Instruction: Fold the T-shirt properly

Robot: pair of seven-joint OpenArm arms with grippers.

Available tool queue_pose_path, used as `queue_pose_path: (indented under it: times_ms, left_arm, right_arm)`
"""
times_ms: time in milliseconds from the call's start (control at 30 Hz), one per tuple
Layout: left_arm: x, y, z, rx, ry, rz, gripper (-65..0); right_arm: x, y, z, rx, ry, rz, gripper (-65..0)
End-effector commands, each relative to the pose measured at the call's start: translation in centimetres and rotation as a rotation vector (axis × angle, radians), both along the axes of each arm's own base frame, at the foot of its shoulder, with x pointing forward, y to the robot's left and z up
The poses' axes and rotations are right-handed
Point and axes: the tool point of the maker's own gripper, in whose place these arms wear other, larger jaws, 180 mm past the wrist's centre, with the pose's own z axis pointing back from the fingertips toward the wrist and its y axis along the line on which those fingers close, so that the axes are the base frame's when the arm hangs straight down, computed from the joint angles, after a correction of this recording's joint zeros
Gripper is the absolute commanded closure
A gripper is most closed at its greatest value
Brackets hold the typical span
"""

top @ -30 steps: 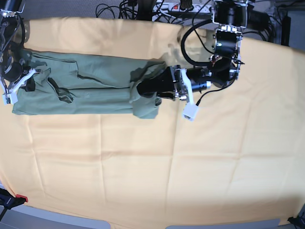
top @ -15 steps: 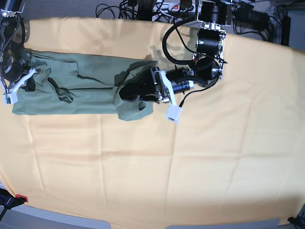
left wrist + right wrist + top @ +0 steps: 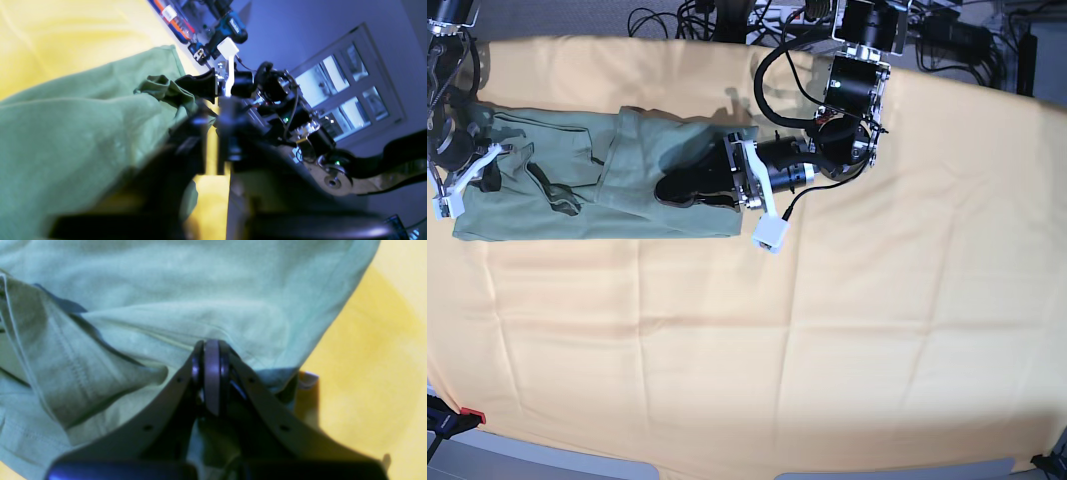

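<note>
The sage-green T-shirt [image 3: 547, 195] lies as a long band on the yellow cloth at the upper left. Its right end is doubled over to the left as a flap [image 3: 642, 150]. My left gripper [image 3: 665, 190] is well above that flap, pointing left, jaws shut. In the left wrist view the blurred fingers [image 3: 200, 133] sit against the green fabric [image 3: 66, 133], and I cannot tell if any cloth is pinched. My right gripper [image 3: 485, 172] is at the shirt's left end. The right wrist view shows it [image 3: 211, 353] shut on a ridge of the shirt [image 3: 166, 290].
The yellow-orange cloth [image 3: 827, 330] covers the whole table. Cables and a power strip [image 3: 727, 15] run along the back edge. A red-tipped clamp [image 3: 467, 415] sits at the front left corner. The left arm's white camera mount [image 3: 767, 240] hangs just off the shirt's right end.
My left gripper has travelled left, bringing the shirt's right end over its middle, and the flap now spreads further left than the fingertips. The right arm has not moved.
</note>
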Motion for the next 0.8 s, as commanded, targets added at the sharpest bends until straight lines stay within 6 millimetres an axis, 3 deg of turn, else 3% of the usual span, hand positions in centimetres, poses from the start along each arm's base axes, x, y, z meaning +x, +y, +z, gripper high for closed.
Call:
queue_pose_path:
  times_ms: [0,133,267,333,467,567,767]
  left_arm:
    - [0.8,0.1,1.7,-0.042,-0.041,0.021,0.0]
    - [1.4,0.8,0.9,0.003,-0.049,0.052,0.0]
    - [2.5,2.2,-0.2,0.072,-0.058,0.104,0.0]
    - [3.1,3.2,-0.3,0.080,-0.057,0.138,0.0]
    - [4.8,5.7,0.2,0.095,-0.082,0.202,0.0]
    - [6.3,7.9,0.7,0.137,-0.120,0.235,0.0]
    - [7.5,11.7,0.6,0.239,-0.164,0.261,0.0]
  right_arm:
    - [0.4,-0.7,0.7,-0.027,-0.015,0.006,0.0]
    - [0.8,-0.9,1.2,-0.028,-0.037,0.007,0.0]
    - [2.1,-1.0,2.2,-0.031,-0.072,0.006,-33.7]
    - [3.2,-1.0,3.0,-0.033,-0.101,0.006,-42.9]
    - [5.7,-2.1,5.4,-0.037,-0.175,-0.055,-43.5]
    - [6.6,-4.6,7.3,-0.042,-0.224,-0.173,-43.5]
    - [3.5,-9.8,8.6,-0.027,-0.196,-0.378,-43.5]
